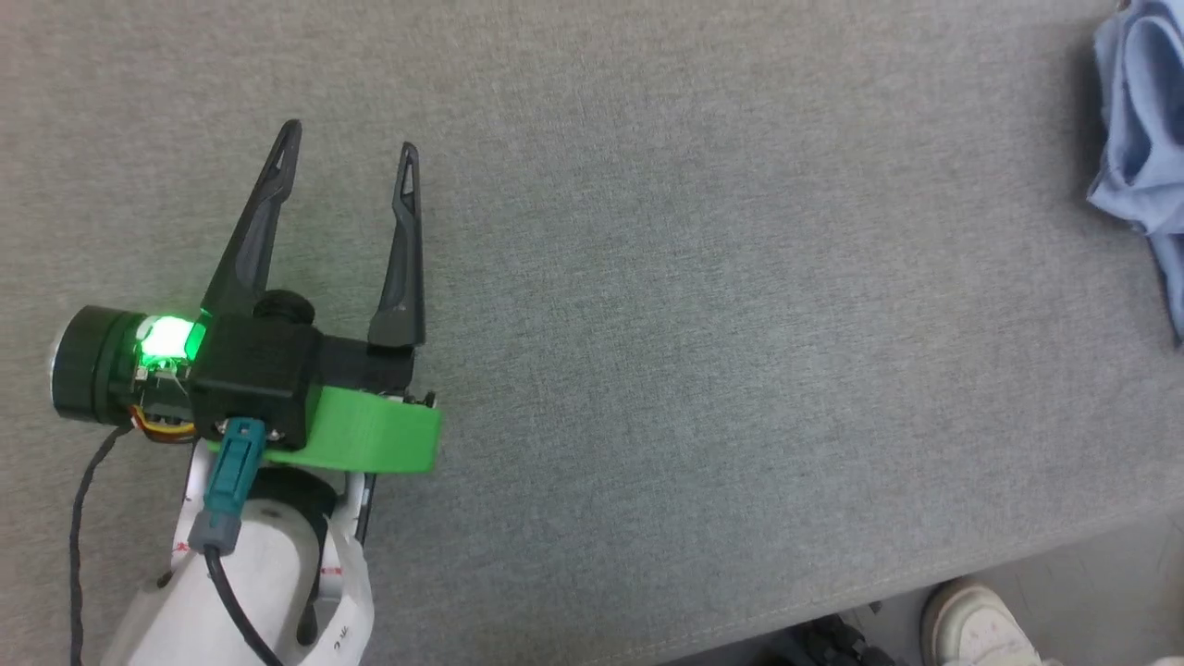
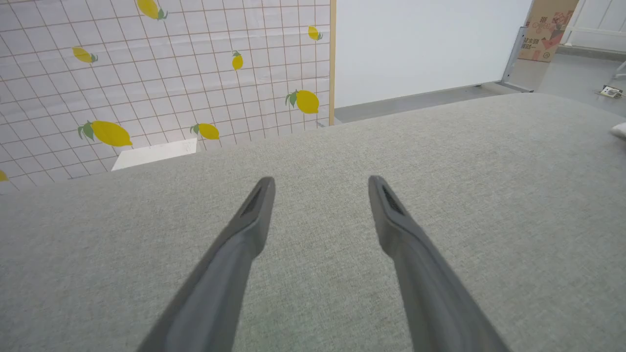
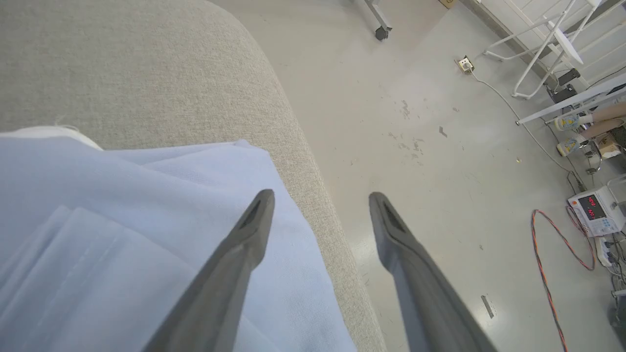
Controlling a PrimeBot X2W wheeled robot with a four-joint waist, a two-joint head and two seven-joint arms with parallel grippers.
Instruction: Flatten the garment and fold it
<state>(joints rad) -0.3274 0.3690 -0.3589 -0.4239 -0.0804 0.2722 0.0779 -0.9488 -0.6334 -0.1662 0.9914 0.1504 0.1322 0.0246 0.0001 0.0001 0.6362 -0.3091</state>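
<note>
Grey fabric-covered desk (image 1: 647, 324): the garment (image 1: 1142, 139), bunched at 2 o'clock by the desk's rounded edge, beneath the wide, empty right pincer (image 3: 321, 198); left pincer (image 1: 349, 143) wide, empty, at 9 o'clock; likely hazard: an outward tug slides it onto the floor (image 3: 440, 146).

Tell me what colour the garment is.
Light blue, with no pattern on the part that shows. The garment shows best in the right wrist view.
</note>
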